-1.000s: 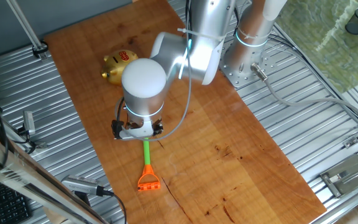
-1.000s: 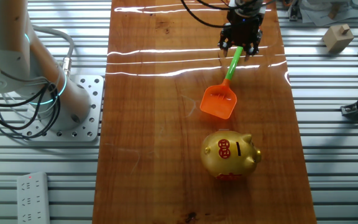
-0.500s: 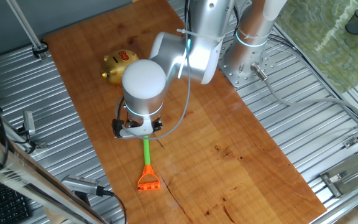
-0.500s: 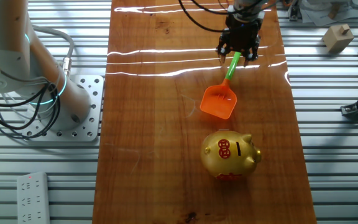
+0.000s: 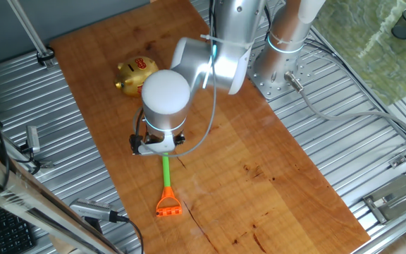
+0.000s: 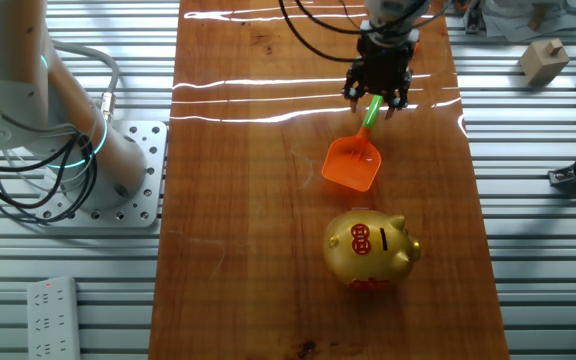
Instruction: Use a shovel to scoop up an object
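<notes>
The shovel lies flat on the wooden table [image 6: 238,200]. Its orange blade [image 6: 351,163] points at the gold piggy bank, and its green shaft [image 5: 165,173] ends in the orange loop [image 5: 168,206]. My gripper [image 6: 375,100] hangs over the shaft just behind the blade, its fingers standing either side of the shaft and looking open. In the one fixed view the arm's wrist covers the blade and most of the gripper [image 5: 158,149]. The tiny grey-tan block does not show in either view.
A gold piggy bank [image 6: 371,247] with red marks stands close in front of the blade; it also shows in the one fixed view [image 5: 136,74]. The arm's base [image 5: 280,70] is bolted beside the table. A larger tan block [image 6: 543,60] lies on the metal bench off the table.
My gripper has slid along the shaft from the loop side toward the blade. The shovel and the piggy bank have not moved.
</notes>
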You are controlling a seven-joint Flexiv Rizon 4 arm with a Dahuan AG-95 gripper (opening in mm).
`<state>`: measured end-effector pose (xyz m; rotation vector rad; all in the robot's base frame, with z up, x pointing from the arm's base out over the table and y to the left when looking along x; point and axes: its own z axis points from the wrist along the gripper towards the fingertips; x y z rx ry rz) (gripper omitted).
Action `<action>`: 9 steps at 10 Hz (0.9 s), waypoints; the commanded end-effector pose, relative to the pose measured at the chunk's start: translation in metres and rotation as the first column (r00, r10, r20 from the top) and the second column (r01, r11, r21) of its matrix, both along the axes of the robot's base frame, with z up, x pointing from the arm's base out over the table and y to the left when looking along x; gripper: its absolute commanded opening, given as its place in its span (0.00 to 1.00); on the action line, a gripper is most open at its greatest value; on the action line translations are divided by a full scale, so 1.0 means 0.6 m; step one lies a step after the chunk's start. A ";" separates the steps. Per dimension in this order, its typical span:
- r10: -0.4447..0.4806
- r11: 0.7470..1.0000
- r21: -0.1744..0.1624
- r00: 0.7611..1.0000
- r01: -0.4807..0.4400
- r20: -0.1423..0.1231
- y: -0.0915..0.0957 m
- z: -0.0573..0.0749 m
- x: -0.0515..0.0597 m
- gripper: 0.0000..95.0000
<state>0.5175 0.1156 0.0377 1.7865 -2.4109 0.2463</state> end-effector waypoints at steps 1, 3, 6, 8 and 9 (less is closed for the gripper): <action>0.001 1.000 -0.009 1.000 -0.001 0.000 -0.004 -0.009 -0.002 0.40; 0.007 1.000 -0.018 1.000 -0.007 -0.001 -0.007 -0.014 -0.004 0.40; 0.011 1.000 -0.020 1.000 -0.011 0.000 -0.011 -0.015 -0.004 0.40; 0.017 1.000 -0.019 1.000 -0.017 -0.001 -0.018 -0.014 -0.005 0.40; 0.019 1.000 -0.018 1.000 -0.019 -0.001 -0.020 -0.013 -0.006 0.40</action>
